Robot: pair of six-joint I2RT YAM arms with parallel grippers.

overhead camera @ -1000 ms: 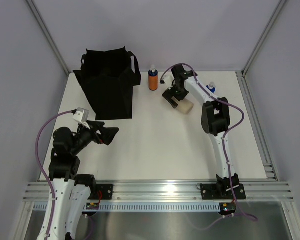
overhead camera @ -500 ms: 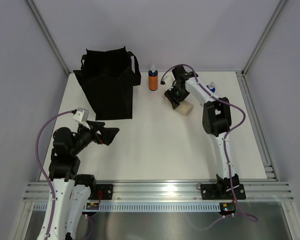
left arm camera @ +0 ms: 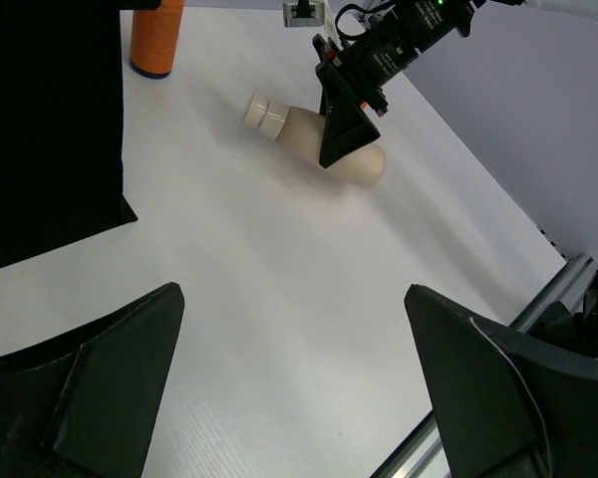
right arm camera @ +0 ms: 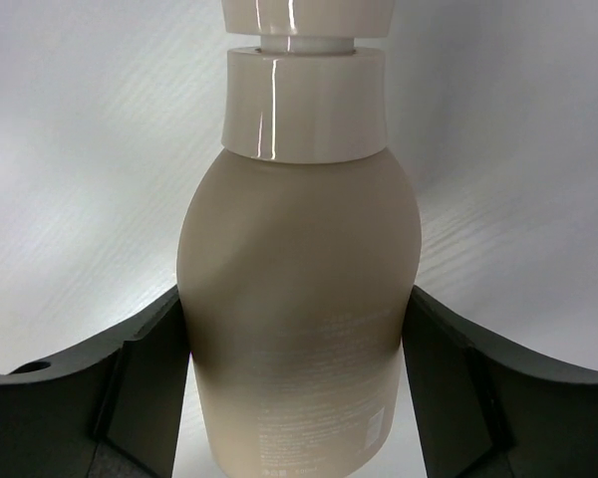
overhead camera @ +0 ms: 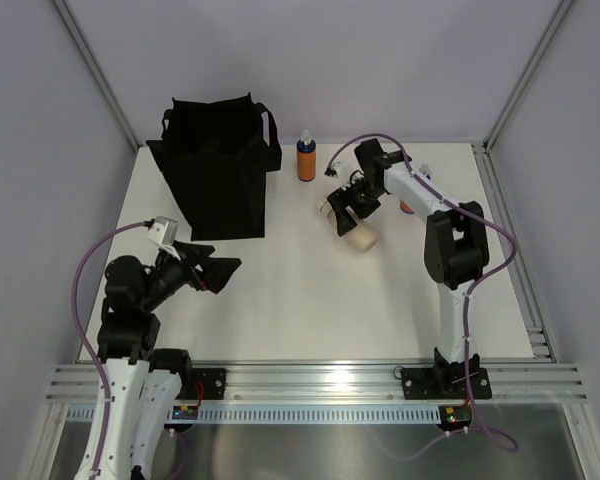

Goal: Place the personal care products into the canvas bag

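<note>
White table [overhead camera: 300, 290] fills the cell, with pale walls on three sides and an aluminium rail along the near edge.

At the far left stands the boxy black fabric tote bag with two loop handles [overhead camera: 220, 170], upright, mouth up. Just right of it, apart from its side, a small orange bottle with a blue top [overhead camera: 306, 158] stands upright near the far edge.

Right of centre lies the tall beige pump bottle [overhead camera: 360, 238], on its side, its cream pump end pointing far and left, its rounded base near and right. The right tool [overhead camera: 342, 218] reaches down over the middle of this bottle and is closed on it. In the right wrist view both dark fingers [right arm camera: 140, 398] press against the sides of the beige body, with the collar and pump head beyond them. Whether the bottle is lifted clear of the table or resting on it cannot be told. It lies well apart from the bag, with the orange bottle between the two toward the far side.

The left tool [overhead camera: 218, 270] hangs over the near left of the table, its jaws spread wide with nothing between them, pointing toward the beige bottle.
</note>
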